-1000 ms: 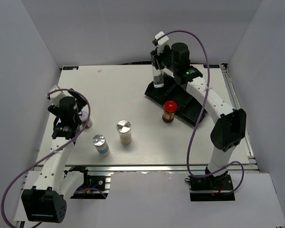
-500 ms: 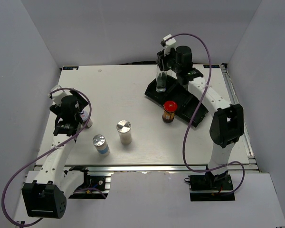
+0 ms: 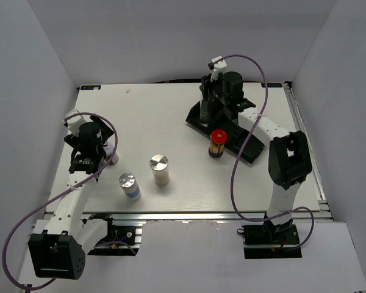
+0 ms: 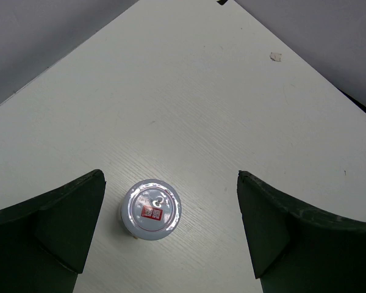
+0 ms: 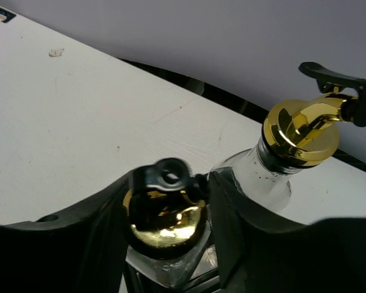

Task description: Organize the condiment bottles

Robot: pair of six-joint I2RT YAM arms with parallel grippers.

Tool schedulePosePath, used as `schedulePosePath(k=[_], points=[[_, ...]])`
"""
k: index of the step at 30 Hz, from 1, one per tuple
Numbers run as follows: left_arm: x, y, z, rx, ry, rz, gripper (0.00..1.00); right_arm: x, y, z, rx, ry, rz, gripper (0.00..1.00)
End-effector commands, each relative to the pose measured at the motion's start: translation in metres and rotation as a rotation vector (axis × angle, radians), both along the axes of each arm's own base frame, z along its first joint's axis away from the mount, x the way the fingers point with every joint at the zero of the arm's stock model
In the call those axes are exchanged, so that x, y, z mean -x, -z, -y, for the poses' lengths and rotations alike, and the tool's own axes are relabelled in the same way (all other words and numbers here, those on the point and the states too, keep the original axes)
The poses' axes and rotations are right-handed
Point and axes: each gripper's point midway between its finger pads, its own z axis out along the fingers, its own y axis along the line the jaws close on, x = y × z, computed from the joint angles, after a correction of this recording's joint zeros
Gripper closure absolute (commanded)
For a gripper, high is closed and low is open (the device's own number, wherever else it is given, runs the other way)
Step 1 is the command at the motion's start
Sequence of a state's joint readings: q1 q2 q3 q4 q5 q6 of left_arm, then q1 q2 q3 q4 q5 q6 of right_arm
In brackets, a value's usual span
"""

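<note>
My right gripper (image 3: 209, 105) is opening around a clear glass bottle with a gold pourer (image 5: 165, 224), set down in the far end of the black tray (image 3: 247, 149). A second glass bottle (image 5: 297, 131) stands right beside it; the arm hides that one in the top view. The red-lidded brown jar (image 3: 218, 143) stands at the tray's near edge. Two silver-capped shakers (image 3: 129, 185) (image 3: 160, 169) stand on the table at front left. My left gripper (image 4: 171, 183) is open above the small white-lidded jar (image 4: 151, 209), which sits nearer the left finger.
The white table (image 3: 152, 116) ends in a metal rail at the front. Grey walls enclose the back and sides. Purple cables loop off both arms.
My right gripper has moved right and down with the glass bottle, bringing it down to the tray beside the other bottle. The left gripper has shifted only slightly over the white-lidded jar.
</note>
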State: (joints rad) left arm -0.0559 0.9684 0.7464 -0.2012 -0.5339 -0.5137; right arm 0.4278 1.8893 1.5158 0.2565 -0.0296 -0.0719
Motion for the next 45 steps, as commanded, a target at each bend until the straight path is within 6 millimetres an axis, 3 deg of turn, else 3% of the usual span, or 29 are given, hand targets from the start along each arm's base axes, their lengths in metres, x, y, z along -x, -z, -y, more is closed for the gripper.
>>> schedulePosePath(k=[1,4,5,7,12,13,15,17,18,19,23,24,26,29,34,45], points=[[-0.006,-0.013,0.002,0.013,0.01,0.035,0.02,0.005,-0.066,-0.003,-0.089,-0.005,0.176,0.42],[-0.008,-0.009,0.004,0.025,0.01,0.023,0.02,0.011,-0.068,-0.002,-0.092,-0.01,0.178,0.34],[-0.008,-0.008,0.003,0.029,0.005,0.019,0.02,0.013,-0.073,0.001,-0.098,-0.003,0.184,0.23],[-0.007,-0.005,0.001,0.028,-0.006,0.005,0.02,0.016,-0.076,0.004,-0.098,0.003,0.185,0.11],[-0.004,-0.005,-0.004,0.029,-0.045,0.004,0.02,0.033,-0.083,0.007,-0.077,-0.019,0.161,0.11],[-0.003,-0.006,-0.003,0.03,-0.044,0.009,0.02,0.041,-0.092,0.01,-0.082,-0.028,0.167,0.11],[-0.003,-0.006,-0.003,0.035,-0.044,0.008,0.02,0.054,-0.077,0.009,-0.06,-0.06,0.097,0.11],[-0.002,-0.005,-0.002,0.041,-0.042,0.007,0.02,0.068,-0.079,0.013,-0.065,-0.062,0.065,0.11],[-0.003,-0.005,-0.002,0.041,-0.042,0.005,0.02,0.075,-0.063,0.016,-0.053,-0.057,0.005,0.11],[-0.002,-0.004,-0.002,0.044,-0.045,0.003,0.02,0.084,-0.068,0.021,-0.06,-0.05,-0.003,0.11],[-0.001,-0.001,-0.003,0.052,-0.054,-0.003,0.02,0.12,-0.037,0.036,-0.037,-0.021,-0.156,0.11],[0.0,0.0,-0.004,0.051,-0.062,-0.005,0.02,0.131,-0.019,0.039,-0.015,-0.024,-0.199,0.11],[0.0,0.001,-0.005,0.052,-0.068,-0.007,0.02,0.149,-0.012,0.042,0.018,-0.013,-0.199,0.1],[0.001,0.004,-0.006,0.05,-0.074,-0.015,0.02,0.167,0.018,0.048,0.093,0.029,-0.265,0.11],[0.002,0.008,-0.008,0.043,-0.087,-0.023,0.02,0.181,0.055,0.037,0.181,0.008,-0.369,0.11],[0.005,0.015,-0.013,0.02,-0.112,-0.052,0.02,0.174,0.103,0.057,0.318,0.174,-0.464,0.1]])
